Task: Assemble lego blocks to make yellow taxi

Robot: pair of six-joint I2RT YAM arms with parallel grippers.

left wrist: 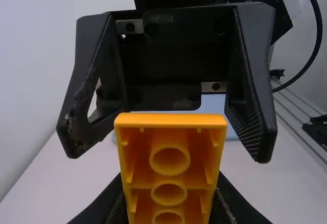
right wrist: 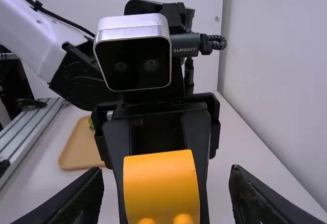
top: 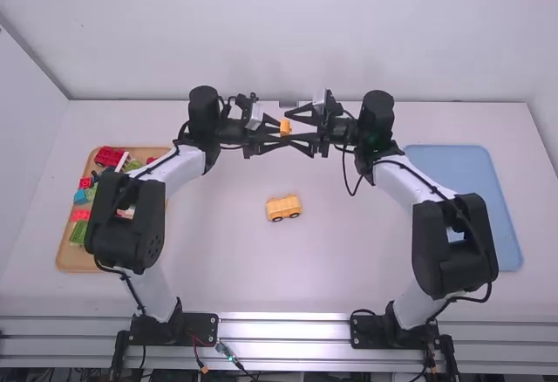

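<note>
Left wrist view: your left end effector [top: 280, 129] pinches yellow block [left wrist: 171, 120], hollow side camera-ward, long axis along tube row; right end effector [top: 295, 129] partly open, closing around block's far end.

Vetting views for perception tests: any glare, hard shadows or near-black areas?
High view: silver metal rail glares nearly white mid-span; white tabletop evenly lit, no hard shadows. Left wrist view: hollow underside of orange-yellow plastic block shaded inside, tubes readable. Right wrist view: silver-rimmed camera housing has a near-black front.
</note>
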